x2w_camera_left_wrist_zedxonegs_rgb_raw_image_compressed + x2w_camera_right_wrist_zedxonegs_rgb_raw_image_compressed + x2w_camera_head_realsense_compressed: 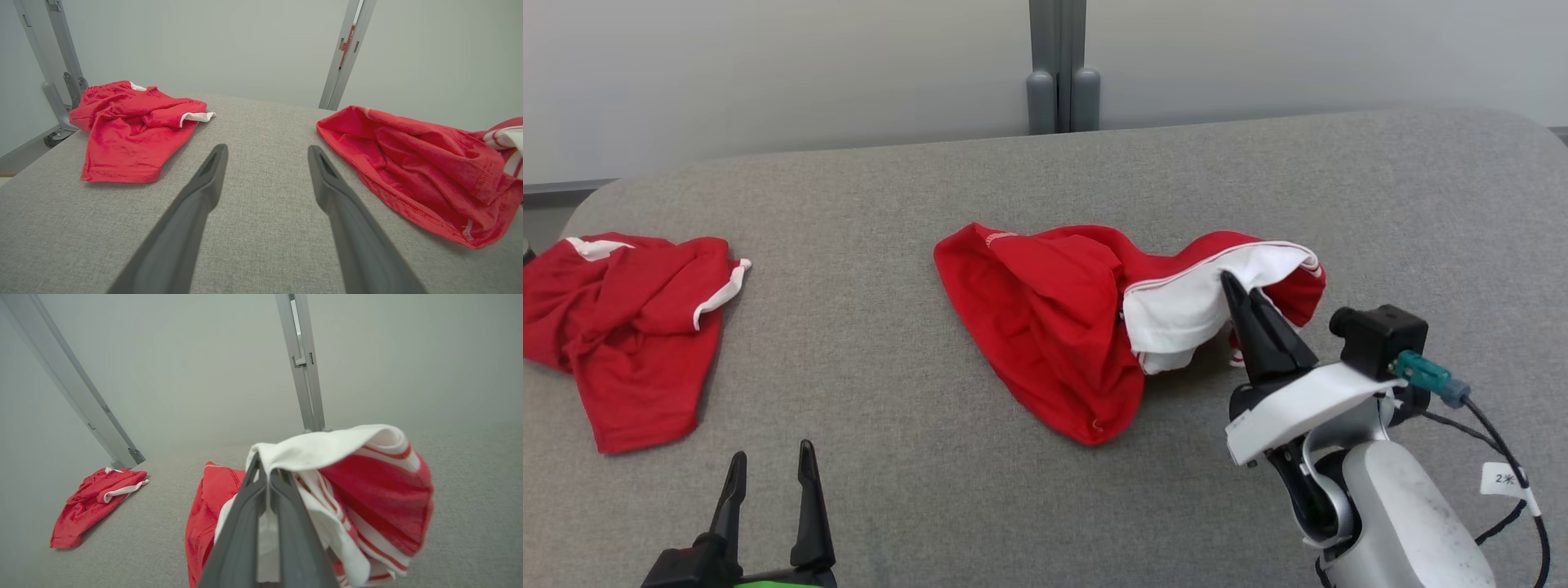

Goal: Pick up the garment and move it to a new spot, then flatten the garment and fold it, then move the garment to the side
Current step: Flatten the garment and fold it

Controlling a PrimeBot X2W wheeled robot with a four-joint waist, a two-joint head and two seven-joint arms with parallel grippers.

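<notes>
**Right gripper (1232, 282) pinches the crumpled red fabric garment (1045, 335) by its white band**

The right gripper's two long dark fingers are pressed together on the white, red-striped band (327, 449) at one end of the garment. In the right wrist view that band drapes over the fingertips and hangs down on their right side, raised off the flat grey fabric-covered table (890, 367). The rest of the garment trails away to the left of this gripper and lies bunched on the table, its red hem farthest from the fingers.

The left gripper (772, 453) holds nothing; its fingers are spread apart above bare grey cloth. The garment's red end lies ahead and to the right of these fingers, near them but not touching. A second rumpled red garment with white trim (629, 327) lies ahead and to their left, well apart from the first.
</notes>
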